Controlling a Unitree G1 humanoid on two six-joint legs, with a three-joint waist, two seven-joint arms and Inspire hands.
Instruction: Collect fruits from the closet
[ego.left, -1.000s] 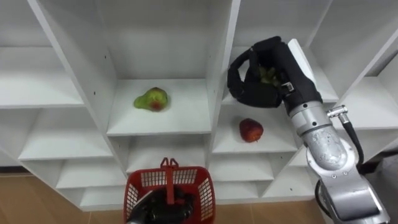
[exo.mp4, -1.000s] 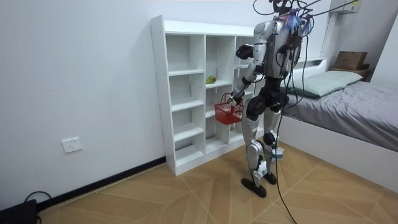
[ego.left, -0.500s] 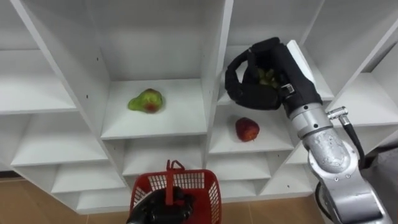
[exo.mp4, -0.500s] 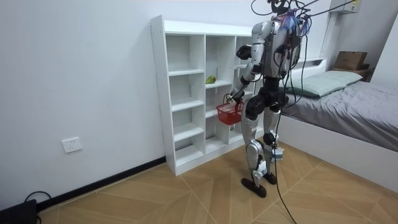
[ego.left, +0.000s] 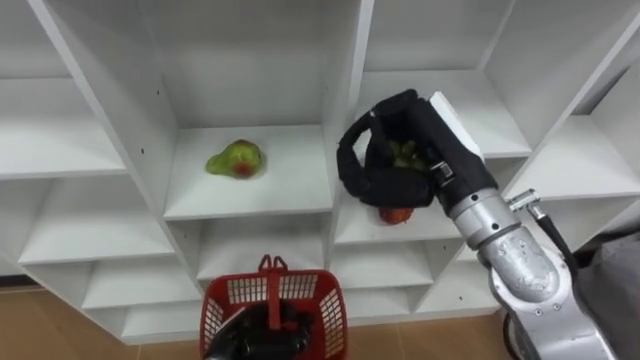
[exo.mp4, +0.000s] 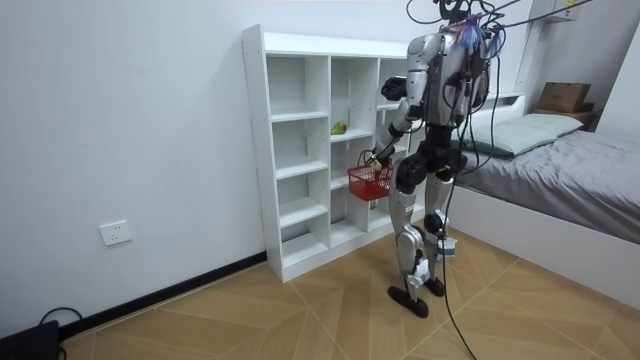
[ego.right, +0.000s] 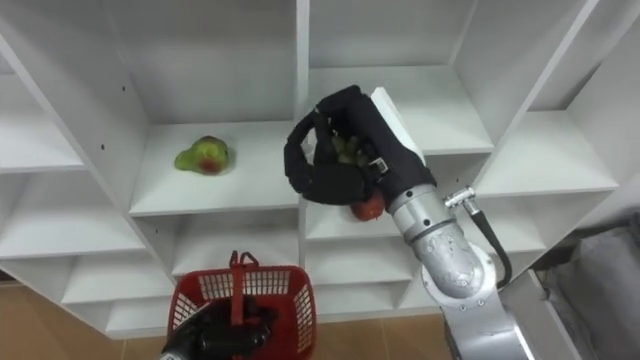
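Note:
My right hand (ego.left: 385, 175), in a black glove, is shut on a small bunch of green grapes (ego.left: 403, 153) and hangs in front of the white closet's (ego.left: 345, 110) middle upright. A red apple (ego.left: 396, 213) lies on the shelf right behind and below that hand, mostly covered by it. In the compartment to the left lies a green fruit with a red patch (ego.left: 235, 160). Low in the left eye view my left hand (ego.left: 262, 335) is shut on the handle of a red mesh basket (ego.left: 325, 305), held below the shelves.
In the room view I stand upright facing the tall white closet (exo.mp4: 300, 150) against the wall, with the basket (exo.mp4: 367, 181) at hip height. A bed (exo.mp4: 560, 190) stands at the room view's right. Wooden floor lies all around.
My right hand has drawn out of the upper right compartment with the grapes, moving left, and now covers most of the apple. The basket stays low.

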